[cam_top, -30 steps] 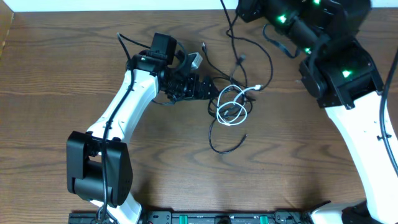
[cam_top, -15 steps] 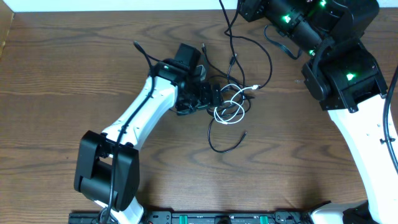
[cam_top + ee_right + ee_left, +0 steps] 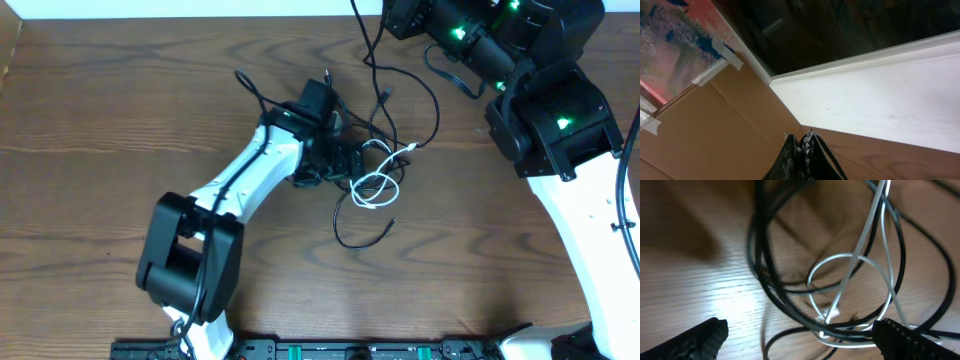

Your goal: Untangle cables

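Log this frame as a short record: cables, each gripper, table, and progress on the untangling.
table: brown wood table
cables: white cable looped and crossed with the black cables, all in one tangle
left gripper: open, low over the tangle, loops lying between its fingers, nothing gripped
right gripper: shut, high above the table, away from the tangle; whether it pinches a cable cannot be told
progress: not yet untangled

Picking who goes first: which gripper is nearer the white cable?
Left. Left gripper, open, hovers right at the white cable; right gripper, shut, is away, high above the table.
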Robot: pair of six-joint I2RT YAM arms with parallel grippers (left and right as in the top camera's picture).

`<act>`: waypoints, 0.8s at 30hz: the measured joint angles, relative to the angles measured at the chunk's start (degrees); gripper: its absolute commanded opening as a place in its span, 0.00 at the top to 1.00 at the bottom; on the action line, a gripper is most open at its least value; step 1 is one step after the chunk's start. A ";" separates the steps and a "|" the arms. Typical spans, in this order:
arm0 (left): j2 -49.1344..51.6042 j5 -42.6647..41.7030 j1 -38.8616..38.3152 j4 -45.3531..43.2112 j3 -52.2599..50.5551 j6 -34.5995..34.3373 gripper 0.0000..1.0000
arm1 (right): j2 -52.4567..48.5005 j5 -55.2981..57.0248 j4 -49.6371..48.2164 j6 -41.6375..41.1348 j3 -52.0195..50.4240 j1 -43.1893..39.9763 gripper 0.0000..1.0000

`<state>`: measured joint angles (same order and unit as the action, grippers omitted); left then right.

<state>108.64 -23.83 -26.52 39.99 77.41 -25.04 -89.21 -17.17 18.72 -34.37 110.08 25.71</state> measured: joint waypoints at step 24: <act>-4.81 -1.36 1.79 1.62 0.63 3.85 0.93 | 0.00 11.04 25.09 1.77 0.13 -7.85 0.99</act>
<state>103.83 -25.19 -24.73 41.60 78.04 -21.19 -89.21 -6.13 43.81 -32.60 110.21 17.87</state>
